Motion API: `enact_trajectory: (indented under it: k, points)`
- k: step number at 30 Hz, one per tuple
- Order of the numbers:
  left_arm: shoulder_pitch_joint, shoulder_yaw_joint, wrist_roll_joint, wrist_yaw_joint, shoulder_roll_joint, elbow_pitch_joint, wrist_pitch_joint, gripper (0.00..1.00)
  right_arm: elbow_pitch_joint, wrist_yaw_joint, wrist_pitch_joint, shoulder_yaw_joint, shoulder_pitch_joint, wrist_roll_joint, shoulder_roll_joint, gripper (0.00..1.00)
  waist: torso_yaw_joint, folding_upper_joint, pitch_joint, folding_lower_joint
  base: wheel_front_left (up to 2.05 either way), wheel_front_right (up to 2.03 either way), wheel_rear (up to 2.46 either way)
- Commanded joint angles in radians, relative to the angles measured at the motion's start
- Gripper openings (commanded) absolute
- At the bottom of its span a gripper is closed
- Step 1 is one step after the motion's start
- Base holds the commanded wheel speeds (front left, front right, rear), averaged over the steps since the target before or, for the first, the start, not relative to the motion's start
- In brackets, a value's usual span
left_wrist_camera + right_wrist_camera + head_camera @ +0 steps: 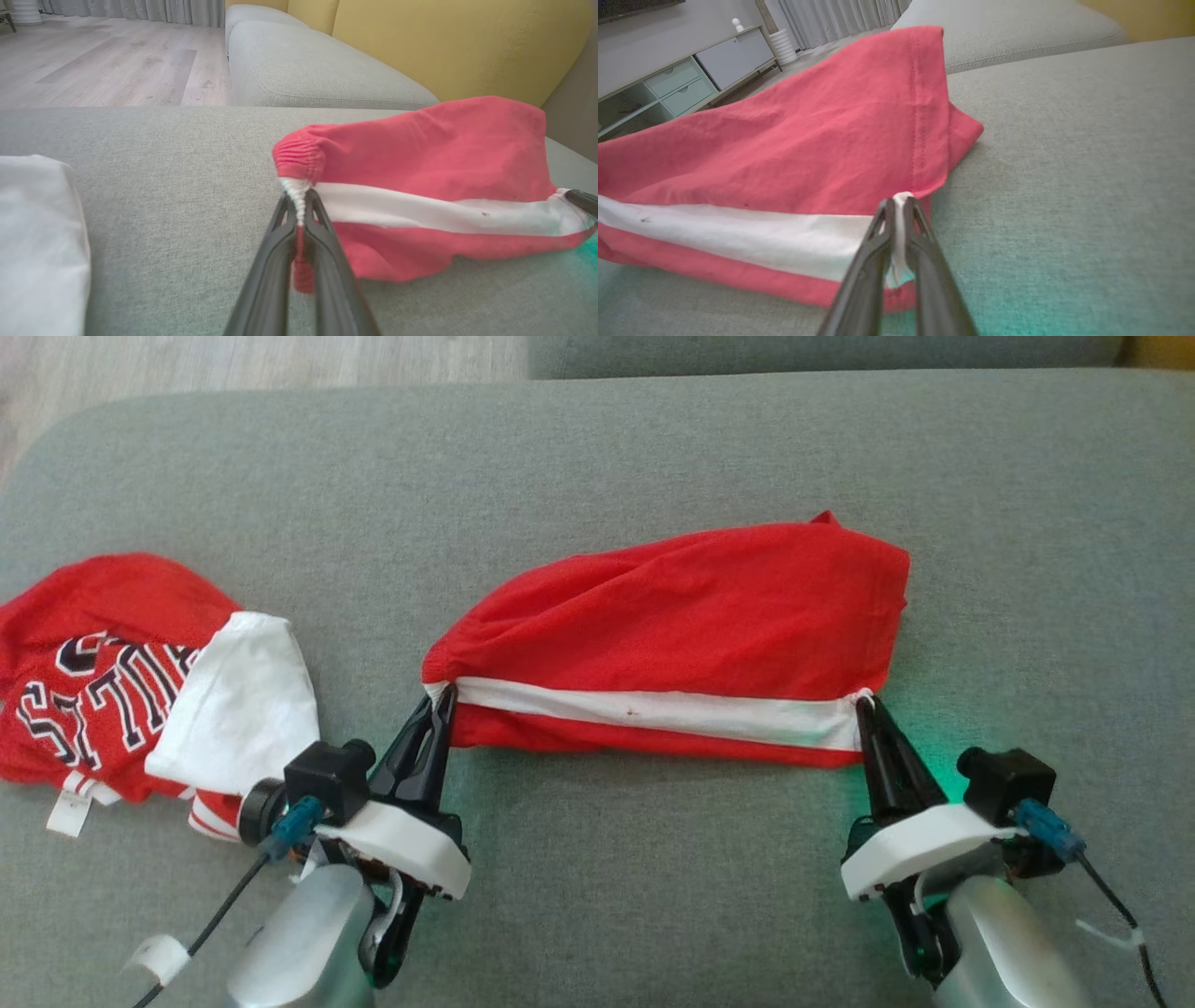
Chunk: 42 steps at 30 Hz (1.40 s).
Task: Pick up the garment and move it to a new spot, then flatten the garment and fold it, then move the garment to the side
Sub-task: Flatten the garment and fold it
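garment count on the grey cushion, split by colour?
Red: 2, the striped shorts and the lettered jersey
White: 1, the white cloth lying partly on the jersey
Total: 3

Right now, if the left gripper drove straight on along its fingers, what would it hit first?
The red shorts: the left gripper is shut on their waistband corner, so it would shove that gathered fabric. Beyond looks like bare grey cushion, depth unclear.
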Motion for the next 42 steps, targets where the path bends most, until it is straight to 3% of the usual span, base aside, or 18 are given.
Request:
enact_trajectory:
  k: [1, 8, 18, 25, 30, 34, 37, 42]
  points:
    - [-0.032, 0.041, 0.008, 0.002, 0.017, -0.028, -0.013, 0.00, -0.032, -0.001, -0.006, 0.023, 0.000, 0.004, -0.003, 0.00, -0.006, 0.0000, -0.007, -0.0001, 0.00, 0.00, 0.00]
    - [-0.015, 0.061, 0.021, -0.003, 0.017, -0.057, -0.013, 0.00, -0.089, -0.001, -0.006, 0.001, 0.016, -0.020, -0.003, 0.00, -0.031, 0.0000, -0.044, -0.0001, 0.00, 0.00, 0.00]
    - [-0.058, 0.095, 0.000, -0.032, 0.068, -0.315, -0.002, 0.00, -0.427, -0.001, -0.006, -0.118, 0.017, -0.049, -0.024, 0.00, -0.103, 0.0000, -0.129, -0.0001, 0.00, 0.00, 0.00]
    - [-0.180, 0.100, 0.004, -0.037, 0.117, -0.508, 0.091, 0.00, -0.534, -0.001, 0.003, -0.088, -0.108, -0.031, -0.148, 0.00, -0.141, 0.0000, -0.134, -0.0001, 0.00, 0.00, 0.00]
    - [-0.366, 0.084, -0.005, -0.044, 0.158, -0.496, 0.237, 0.00, -0.513, -0.001, 0.086, -0.016, -0.331, 0.031, -0.269, 0.00, -0.152, 0.0000, -0.083, -0.0001, 0.00, 0.00, 0.00]
    - [-0.555, 0.052, 0.000, -0.049, 0.180, -0.387, 0.285, 0.00, -0.397, -0.001, 0.117, 0.031, -0.548, 0.125, -0.310, 0.00, -0.149, 0.0000, -0.005, -0.0001, 0.00, 0.00, 0.00]
    - [-0.757, 0.008, 0.043, -0.051, 0.186, -0.240, 0.230, 0.00, -0.237, -0.001, 0.085, 0.089, -0.762, 0.204, -0.331, 0.00, -0.139, 0.0000, 0.075, -0.0001, 0.00, 0.00, 0.00]
    - [-0.969, -0.001, 0.102, -0.051, 0.155, -0.070, 0.075, 0.00, -0.109, -0.001, 0.028, 0.141, -0.977, 0.259, -0.351, 0.00, -0.122, 0.0000, 0.159, -0.0001, 0.00, 0.00, 0.00]
